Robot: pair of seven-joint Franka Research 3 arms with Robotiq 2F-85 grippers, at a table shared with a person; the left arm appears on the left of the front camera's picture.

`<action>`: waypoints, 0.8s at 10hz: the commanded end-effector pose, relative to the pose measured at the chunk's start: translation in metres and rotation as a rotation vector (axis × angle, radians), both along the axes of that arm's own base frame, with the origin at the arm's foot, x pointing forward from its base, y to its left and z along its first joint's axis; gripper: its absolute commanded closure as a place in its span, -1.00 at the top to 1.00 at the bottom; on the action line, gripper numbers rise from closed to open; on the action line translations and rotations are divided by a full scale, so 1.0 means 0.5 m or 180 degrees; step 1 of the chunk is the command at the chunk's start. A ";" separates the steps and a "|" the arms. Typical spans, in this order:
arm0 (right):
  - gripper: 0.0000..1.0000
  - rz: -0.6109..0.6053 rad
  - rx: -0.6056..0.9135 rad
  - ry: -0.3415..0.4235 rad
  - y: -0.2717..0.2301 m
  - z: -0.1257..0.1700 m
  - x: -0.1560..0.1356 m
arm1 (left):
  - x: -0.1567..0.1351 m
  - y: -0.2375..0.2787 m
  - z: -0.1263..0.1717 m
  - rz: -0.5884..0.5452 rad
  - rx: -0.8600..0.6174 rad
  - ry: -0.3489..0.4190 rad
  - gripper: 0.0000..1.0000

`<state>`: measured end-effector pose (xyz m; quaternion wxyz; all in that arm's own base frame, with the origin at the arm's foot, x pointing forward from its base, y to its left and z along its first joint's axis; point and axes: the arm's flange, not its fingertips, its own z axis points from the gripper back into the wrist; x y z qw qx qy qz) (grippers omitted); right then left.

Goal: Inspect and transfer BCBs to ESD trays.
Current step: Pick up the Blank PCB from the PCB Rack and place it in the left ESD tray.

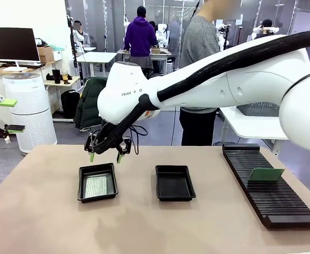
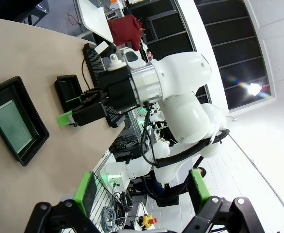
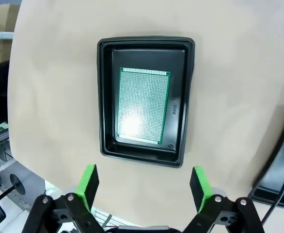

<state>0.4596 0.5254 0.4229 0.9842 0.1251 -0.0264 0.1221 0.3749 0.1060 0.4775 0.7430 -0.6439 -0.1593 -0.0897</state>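
At about 8 o'clock on the beige tabletop (image 1: 38,222), a thin green speckled circuit board (image 1: 97,186) lies flat inside a shallow black plastic ESD tray (image 1: 81,185). Just above that tray's far rim the right jaws hang spread wide, gripping nothing. The left jaws are also spread and empty, their green pads (image 2: 86,191) well apart.

I judge this board's transfer done. The next move calls for lifting clear and swinging to the long black ribbed rack (image 1: 282,206) at 4 o'clock. Another green board (image 1: 266,174) stands on edge there, presumably bound for the twin empty black tray (image 1: 158,182) at 6 o'clock.

The right wrist view shows the laid board sitting square with the tray walls. The front view adds the rack and the spare tray. The left wrist view shows the right arm side-on, above the tabletop.
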 end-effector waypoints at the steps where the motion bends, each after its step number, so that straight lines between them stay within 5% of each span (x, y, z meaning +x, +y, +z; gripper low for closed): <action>1: 1.00 -0.0084 -0.0155 -0.0067 -0.013 0.011 -0.019 | -0.001 0.001 0.001 0.0003 -0.0008 -0.0007 1.00; 8: 1.00 -0.0116 0.0034 -0.0056 -0.101 0.027 -0.008 | -0.001 0.001 0.001 0.0003 -0.0008 -0.0007 1.00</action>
